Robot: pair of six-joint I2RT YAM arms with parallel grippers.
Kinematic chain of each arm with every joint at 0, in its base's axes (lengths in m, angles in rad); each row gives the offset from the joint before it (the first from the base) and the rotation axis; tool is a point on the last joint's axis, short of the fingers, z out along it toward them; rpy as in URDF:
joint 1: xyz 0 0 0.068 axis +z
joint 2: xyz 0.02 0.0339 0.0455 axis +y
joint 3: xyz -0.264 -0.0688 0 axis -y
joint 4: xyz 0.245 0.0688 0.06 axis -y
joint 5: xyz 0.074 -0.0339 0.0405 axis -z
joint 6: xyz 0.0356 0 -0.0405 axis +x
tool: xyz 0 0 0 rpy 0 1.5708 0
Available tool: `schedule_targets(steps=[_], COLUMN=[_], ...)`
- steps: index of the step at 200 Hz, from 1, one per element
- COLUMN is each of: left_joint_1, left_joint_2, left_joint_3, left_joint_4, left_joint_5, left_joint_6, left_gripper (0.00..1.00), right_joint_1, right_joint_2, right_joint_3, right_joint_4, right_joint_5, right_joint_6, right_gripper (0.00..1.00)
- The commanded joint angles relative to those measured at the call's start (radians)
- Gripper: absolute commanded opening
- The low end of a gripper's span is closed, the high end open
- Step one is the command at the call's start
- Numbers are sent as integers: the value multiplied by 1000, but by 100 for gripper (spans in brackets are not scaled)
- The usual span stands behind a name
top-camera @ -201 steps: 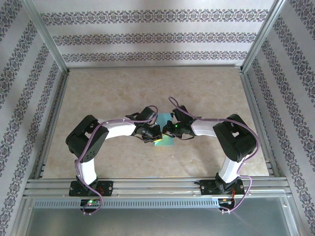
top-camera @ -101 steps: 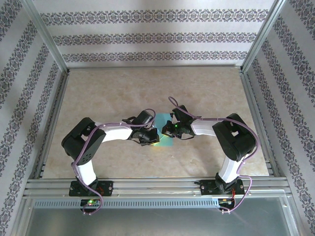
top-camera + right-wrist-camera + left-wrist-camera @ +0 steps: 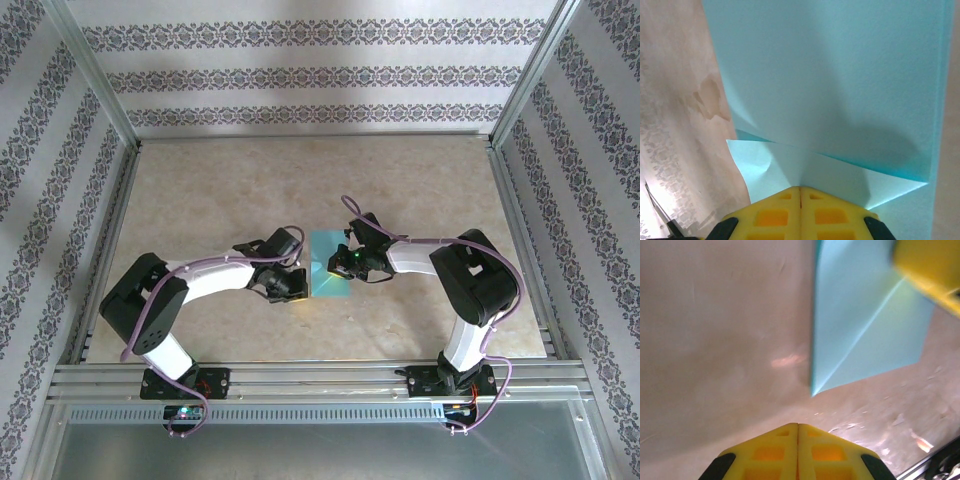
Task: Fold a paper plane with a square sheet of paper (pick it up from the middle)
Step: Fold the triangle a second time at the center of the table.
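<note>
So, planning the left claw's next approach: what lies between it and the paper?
Bare table: the left wrist view shows an empty stretch between the shut left claw and the paper's near corner.

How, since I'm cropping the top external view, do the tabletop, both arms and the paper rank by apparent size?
1. tabletop
2. left arm and right arm: they look alike, so not ranked
3. square sheet of paper
</note>
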Motion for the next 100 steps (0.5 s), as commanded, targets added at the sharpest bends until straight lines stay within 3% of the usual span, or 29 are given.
schedule_targets(steps=[1, 21, 100], left_joint_1=[18, 17, 17], left_joint_2=[-11, 61, 167], left_joint_3=[53, 77, 42], left_joint_4=[57, 137, 149], left_joint_5=[-27, 16, 13], left_joint_6=[-29, -72, -86], left_gripper=[8, 7, 3], right_joint_1=[-12, -13, -14], right_joint_2=[58, 51, 6], right_joint_3=[-22, -18, -12], right_joint_4=[-98, -93, -26], right_joint_5=[110, 100, 40], right_joint_6=[-8, -7, -34], right_gripper=[6, 6, 6])
